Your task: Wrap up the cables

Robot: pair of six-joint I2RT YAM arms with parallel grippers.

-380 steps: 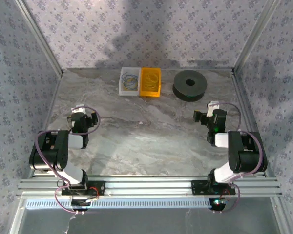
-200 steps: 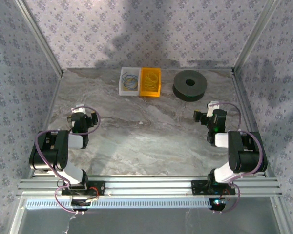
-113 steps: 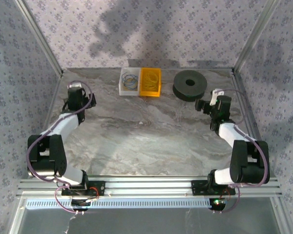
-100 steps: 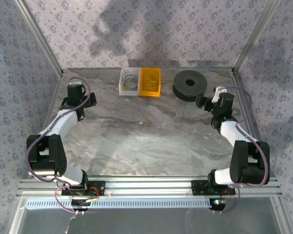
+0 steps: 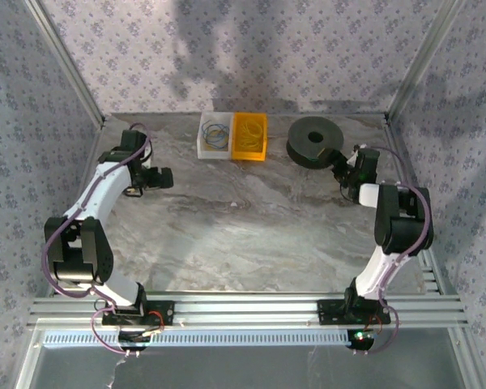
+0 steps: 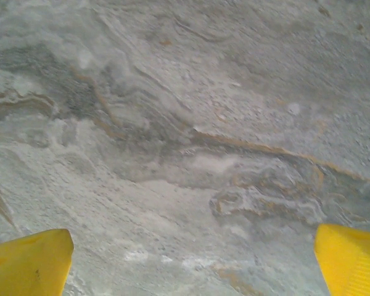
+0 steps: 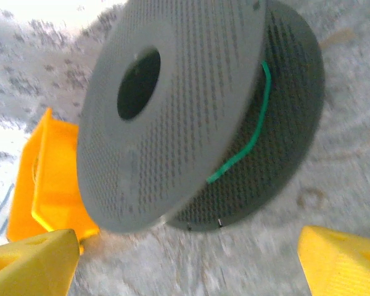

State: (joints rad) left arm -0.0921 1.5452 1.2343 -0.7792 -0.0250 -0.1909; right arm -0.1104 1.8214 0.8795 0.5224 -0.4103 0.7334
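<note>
Left gripper (image 6: 190, 262): yellow fingers are standing wide apart, holding nothing, over the grey marbled tabletop (image 5: 227, 227).
White rectangular tray (image 5: 213, 154): is sitting at the far edge, carrying the thin blue wire (image 5: 219, 129), looped.
Translucent orange bin (image 5: 249, 154): is touching the tray's right side.
Black perforated plastic spool (image 5: 314, 142): is lying flat, right of the bin.
Right gripper (image 7: 186, 262): jaws are gaping, empty, facing the spool closely.

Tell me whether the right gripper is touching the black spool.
Apart. Right wrist view shows bare table between the right gripper and the black spool.

Marble tbl (image 5: 243, 235) w/ floral walls (image 5: 251, 49)
</note>
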